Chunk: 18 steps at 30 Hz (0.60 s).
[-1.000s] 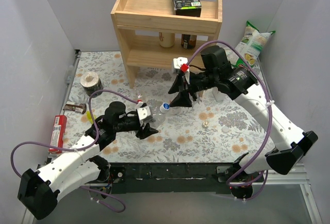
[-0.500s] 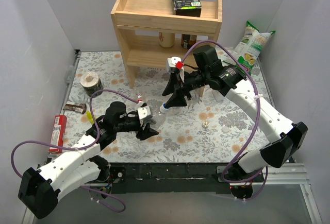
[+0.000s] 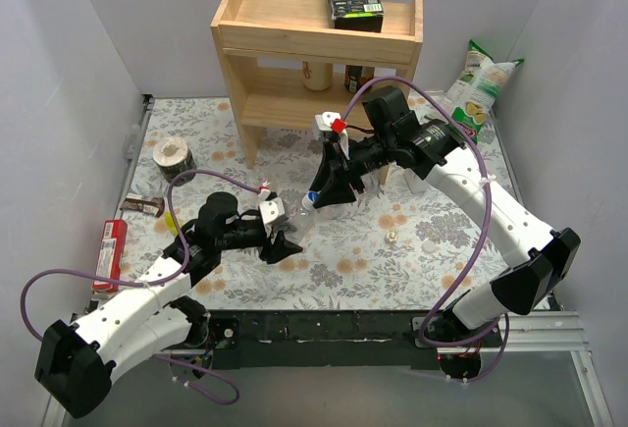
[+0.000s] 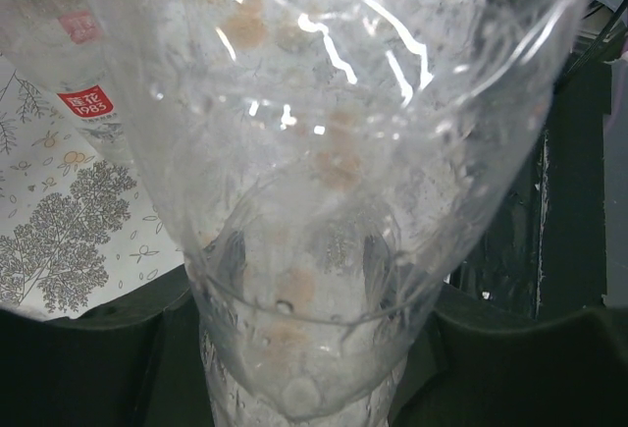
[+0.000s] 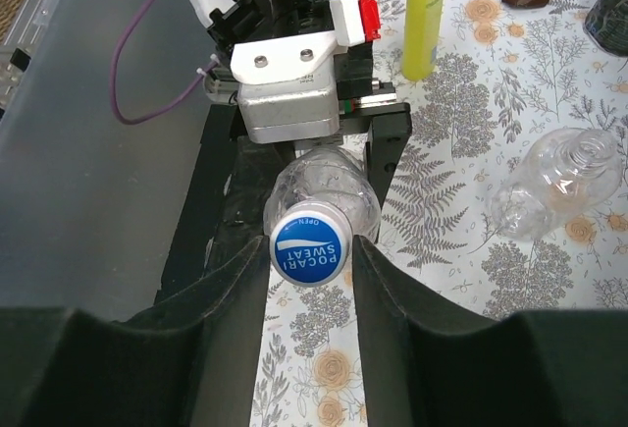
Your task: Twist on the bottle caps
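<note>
Bottle [image 5: 324,189] lies level in front of the wooden shelf [image 3: 319,49], clenched by my left gripper [image 5: 310,164] so that its neck faces my right gripper [image 5: 312,252]. That one is pinching the blue cap [image 5: 310,245], ready for twisting, I judge.

A clear bottle [image 5: 324,184], blue cap [image 5: 310,243] on its neck; capless bottle [image 5: 554,182] on its side.

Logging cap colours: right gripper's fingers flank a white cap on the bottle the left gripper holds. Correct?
No: the cap is blue, as the right wrist view shows. The right gripper flanks it on the bottle in the left gripper.
</note>
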Tool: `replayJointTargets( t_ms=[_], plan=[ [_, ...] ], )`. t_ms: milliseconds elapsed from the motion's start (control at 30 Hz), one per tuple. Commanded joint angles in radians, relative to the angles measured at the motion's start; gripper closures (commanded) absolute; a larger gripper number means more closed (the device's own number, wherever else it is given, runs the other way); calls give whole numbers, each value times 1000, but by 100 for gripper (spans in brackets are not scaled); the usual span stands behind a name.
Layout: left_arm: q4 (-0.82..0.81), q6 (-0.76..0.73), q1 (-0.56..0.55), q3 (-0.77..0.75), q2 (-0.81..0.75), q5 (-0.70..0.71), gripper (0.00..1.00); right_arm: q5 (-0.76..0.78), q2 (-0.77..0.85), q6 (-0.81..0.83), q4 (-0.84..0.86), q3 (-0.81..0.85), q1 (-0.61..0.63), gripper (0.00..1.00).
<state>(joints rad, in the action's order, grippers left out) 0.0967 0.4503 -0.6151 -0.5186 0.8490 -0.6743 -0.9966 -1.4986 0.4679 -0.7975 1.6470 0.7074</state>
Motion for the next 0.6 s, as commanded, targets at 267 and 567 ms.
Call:
replayJointTargets(
  t_ms=[267,567],
  plan=[
    [-90,91,3,2,35,174,100,127,12,-173,185,-35,17,78],
    [-107,326,-12,-57,107,716,100,440,-40,-388,208,0,69,99]
  ],
)
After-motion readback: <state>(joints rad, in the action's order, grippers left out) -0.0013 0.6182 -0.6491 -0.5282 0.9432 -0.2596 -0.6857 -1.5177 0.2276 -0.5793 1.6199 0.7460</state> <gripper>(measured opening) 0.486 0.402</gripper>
